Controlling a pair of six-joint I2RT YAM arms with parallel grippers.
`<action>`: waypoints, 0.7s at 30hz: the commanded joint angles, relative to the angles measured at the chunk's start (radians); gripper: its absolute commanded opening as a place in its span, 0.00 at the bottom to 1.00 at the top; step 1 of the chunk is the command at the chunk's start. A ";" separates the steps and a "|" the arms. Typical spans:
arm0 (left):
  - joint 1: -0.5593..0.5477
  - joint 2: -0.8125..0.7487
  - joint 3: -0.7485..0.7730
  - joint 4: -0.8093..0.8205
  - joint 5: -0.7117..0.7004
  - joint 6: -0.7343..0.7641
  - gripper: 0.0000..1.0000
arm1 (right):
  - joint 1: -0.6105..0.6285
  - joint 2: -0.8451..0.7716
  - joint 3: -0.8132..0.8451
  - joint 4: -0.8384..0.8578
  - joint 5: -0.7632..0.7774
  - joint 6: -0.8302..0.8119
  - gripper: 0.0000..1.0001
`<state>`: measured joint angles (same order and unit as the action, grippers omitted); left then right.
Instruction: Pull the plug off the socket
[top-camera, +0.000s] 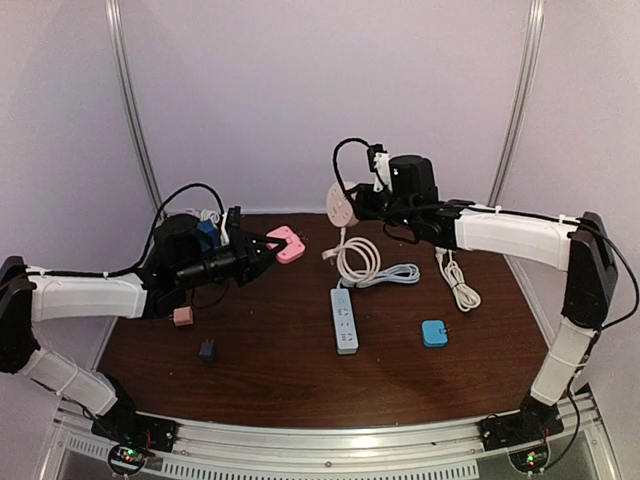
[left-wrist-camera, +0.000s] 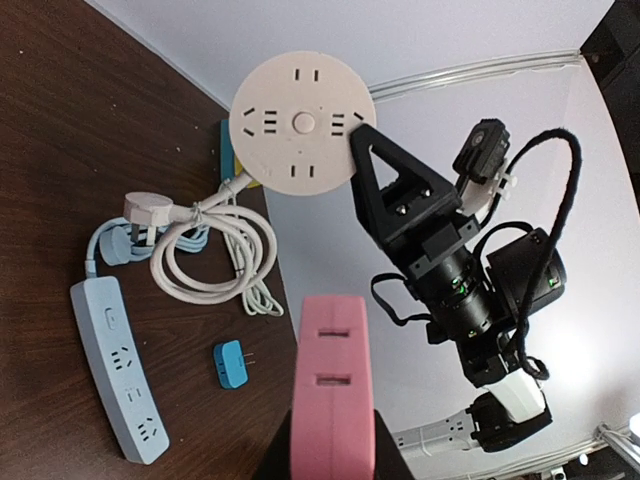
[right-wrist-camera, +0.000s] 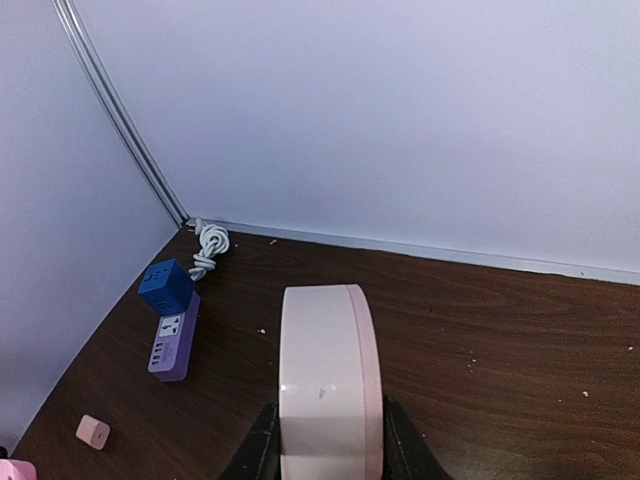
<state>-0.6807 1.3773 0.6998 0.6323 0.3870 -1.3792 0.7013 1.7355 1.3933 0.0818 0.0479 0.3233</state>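
I'm looking down on a dark brown wooden table (top-camera: 280, 370) closed in by pale lilac walls (top-camera: 250, 100), with a light-blue power strip (top-camera: 344, 320) lying near its middle. The marks on the strip's face are too small for me to read. My left arm reaches in high and nearly level from the left of the strip. The left gripper (top-camera: 268, 245) is clamped on the pink plug (top-camera: 288, 243), held off the table beyond the strip and to its left. My right arm stretches across from the right, wrist turned sideways. The right gripper (top-camera: 352, 205) is pinching the round white socket (top-camera: 341, 204) by its rim, raised above the strip's far end. Plug and socket are apart. The socket's white cord (top-camera: 358, 262) is coiled just past the strip
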 joint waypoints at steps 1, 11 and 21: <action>0.018 -0.063 0.065 -0.262 -0.003 0.150 0.00 | -0.021 0.100 0.096 0.140 -0.183 0.175 0.00; 0.018 -0.044 0.184 -0.697 -0.012 0.392 0.00 | -0.101 0.398 0.295 0.264 -0.366 0.451 0.00; 0.018 0.039 0.199 -0.743 0.065 0.460 0.00 | -0.157 0.649 0.480 0.329 -0.471 0.571 0.00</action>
<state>-0.6682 1.3880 0.8749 -0.1116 0.4042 -0.9699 0.5663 2.3478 1.7988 0.2832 -0.3393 0.8005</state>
